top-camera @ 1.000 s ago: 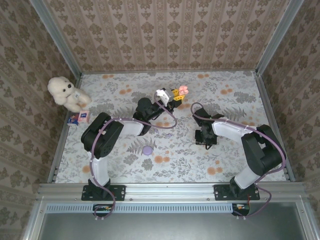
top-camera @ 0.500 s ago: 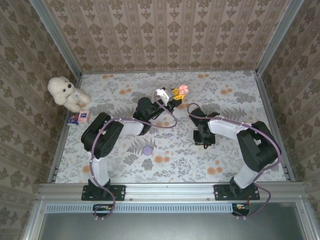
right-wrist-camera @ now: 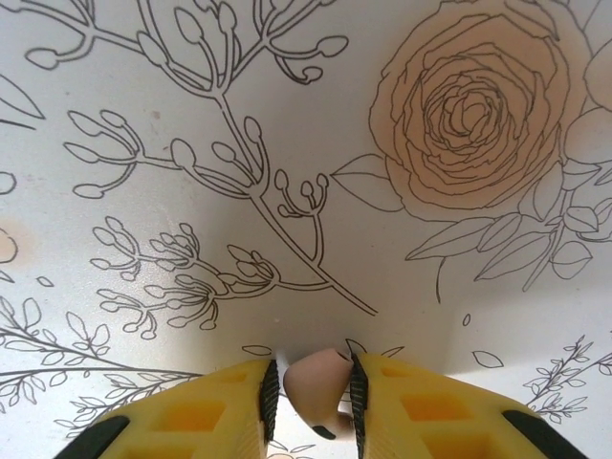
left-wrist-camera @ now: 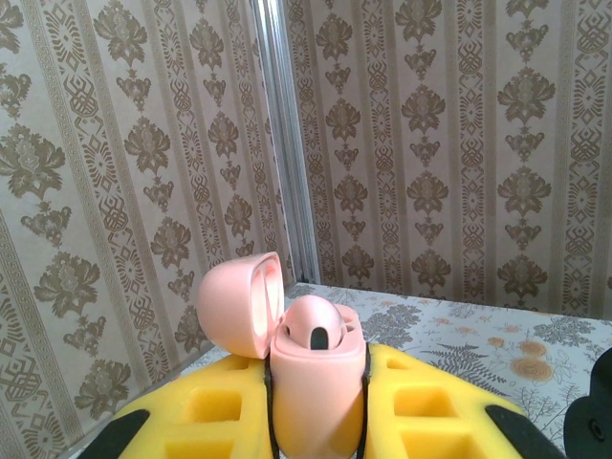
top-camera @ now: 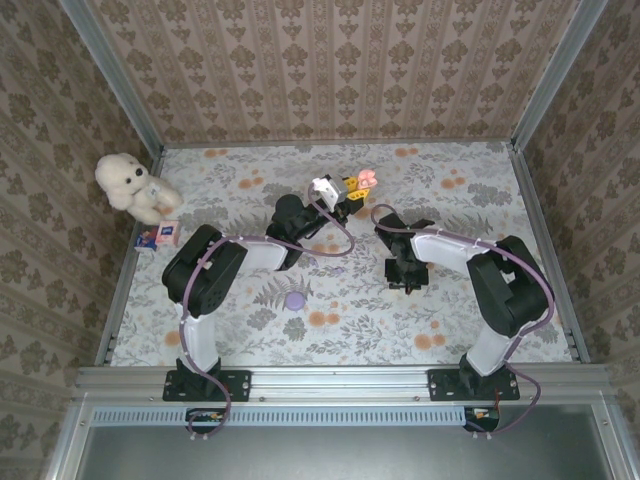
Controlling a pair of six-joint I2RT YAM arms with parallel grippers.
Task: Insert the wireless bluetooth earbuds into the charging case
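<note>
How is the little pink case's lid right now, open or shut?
Open. The pink case, held in the left gripper, has its lid tipped back to one side.

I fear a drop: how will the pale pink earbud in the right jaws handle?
The earbud looks smooth and rounded, so it may slip or twist between the right jaws. Being tiny, it is probably very light. Dropped on the floral cloth, it would likely roll a little.

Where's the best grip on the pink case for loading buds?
Grip the case by its lower body, across the sides from below, as the left gripper does: the lid stands open to one side, so top and hinge likely stay clear.
</note>
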